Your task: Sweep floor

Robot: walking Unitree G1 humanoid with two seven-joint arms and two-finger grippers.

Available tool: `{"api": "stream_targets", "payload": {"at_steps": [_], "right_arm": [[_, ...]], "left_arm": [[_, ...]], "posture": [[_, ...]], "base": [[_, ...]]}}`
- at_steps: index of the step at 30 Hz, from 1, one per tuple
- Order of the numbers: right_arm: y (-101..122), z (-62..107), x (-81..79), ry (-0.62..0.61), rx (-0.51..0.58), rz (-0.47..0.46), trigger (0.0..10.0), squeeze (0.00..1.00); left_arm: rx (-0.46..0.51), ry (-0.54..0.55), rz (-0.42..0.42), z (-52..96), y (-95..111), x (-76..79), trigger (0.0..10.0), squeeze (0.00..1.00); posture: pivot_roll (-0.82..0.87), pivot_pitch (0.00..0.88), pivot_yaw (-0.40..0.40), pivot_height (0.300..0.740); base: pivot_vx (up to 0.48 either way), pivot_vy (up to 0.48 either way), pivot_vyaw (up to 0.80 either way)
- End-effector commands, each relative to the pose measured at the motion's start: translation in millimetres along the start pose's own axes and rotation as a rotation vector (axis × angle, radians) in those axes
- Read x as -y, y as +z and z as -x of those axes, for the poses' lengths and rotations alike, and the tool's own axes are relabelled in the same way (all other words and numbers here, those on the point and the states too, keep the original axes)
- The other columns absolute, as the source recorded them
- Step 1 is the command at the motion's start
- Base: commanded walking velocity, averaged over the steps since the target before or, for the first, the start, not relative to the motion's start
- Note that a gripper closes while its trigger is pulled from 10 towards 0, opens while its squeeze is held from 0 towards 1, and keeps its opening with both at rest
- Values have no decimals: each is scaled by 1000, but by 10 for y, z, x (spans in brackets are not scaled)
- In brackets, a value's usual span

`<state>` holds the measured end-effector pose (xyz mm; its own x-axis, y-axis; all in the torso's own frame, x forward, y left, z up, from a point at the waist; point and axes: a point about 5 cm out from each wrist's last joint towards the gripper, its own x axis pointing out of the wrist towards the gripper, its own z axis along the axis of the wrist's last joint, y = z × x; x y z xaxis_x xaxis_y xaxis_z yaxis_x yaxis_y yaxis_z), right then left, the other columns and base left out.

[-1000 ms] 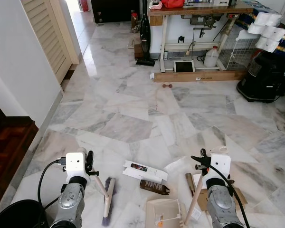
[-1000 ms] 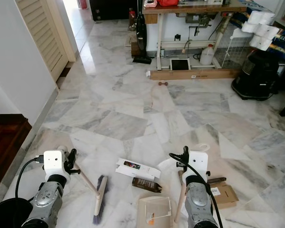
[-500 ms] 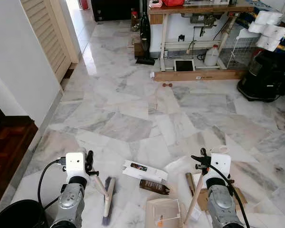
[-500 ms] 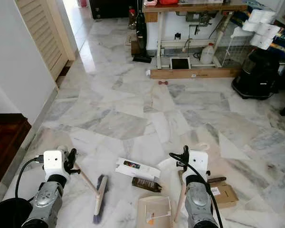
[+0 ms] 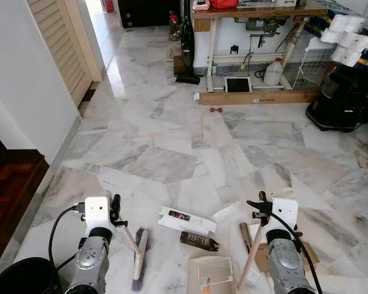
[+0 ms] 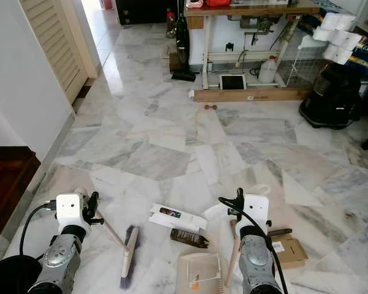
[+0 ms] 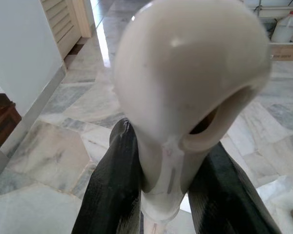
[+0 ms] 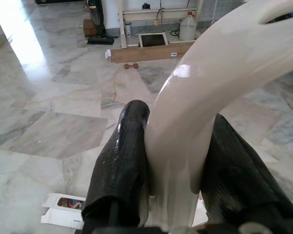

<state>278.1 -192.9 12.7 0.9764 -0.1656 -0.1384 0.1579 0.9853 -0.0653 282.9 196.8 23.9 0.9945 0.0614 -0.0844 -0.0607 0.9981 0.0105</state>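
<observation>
My left gripper [image 7: 168, 142] is shut on the rounded cream top of a broom handle [image 7: 185, 97]. The handle slants down to the broom head [image 5: 138, 260], which rests on the marble floor [image 5: 172, 141] between my arms. My right gripper [image 8: 180, 122] is shut on the curved cream handle [image 8: 205, 68] of a dustpan [image 5: 211, 272] standing on the floor near the bottom edge. Litter lies just ahead of the pan: a flat white carton [image 5: 187, 220], a dark brown wrapper [image 5: 199, 241], a brown tube [image 5: 245, 236] and a piece of cardboard [image 6: 289, 250].
A black bin [image 5: 18, 275] sits by my left arm, beside a dark wooden step [image 5: 12, 184] and a white wall. Farther off are a louvred door [image 5: 61, 43], a work table [image 5: 257, 12] with a wooden plank [image 5: 257, 98] below it, an upright vacuum [image 5: 187, 43] and a black appliance [image 5: 340, 98].
</observation>
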Motion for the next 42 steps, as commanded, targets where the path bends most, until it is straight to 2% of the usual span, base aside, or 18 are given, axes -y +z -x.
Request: {"api": "stream_targets", "payload": {"at_steps": [1,14,42], "right_arm": [[-22,10,-27,4,-12,-14,10000,0],[-48,11,-31,3,-38,-12,10000,0],[-26,10,-38,6,-16,-22,10000,0]], "left_arm": [[-74,6,10,64,-132,-14,10000,0],[-75,6,11,66,-134,-15,10000,0],[-75,7,10,64,-132,-24,10000,0]], "posture": [[-17,0,40,740],[-17,0,40,740],[-14,3,41,740]], "base": [[0,0,0],[0,0,0],[0,0,0]]}}
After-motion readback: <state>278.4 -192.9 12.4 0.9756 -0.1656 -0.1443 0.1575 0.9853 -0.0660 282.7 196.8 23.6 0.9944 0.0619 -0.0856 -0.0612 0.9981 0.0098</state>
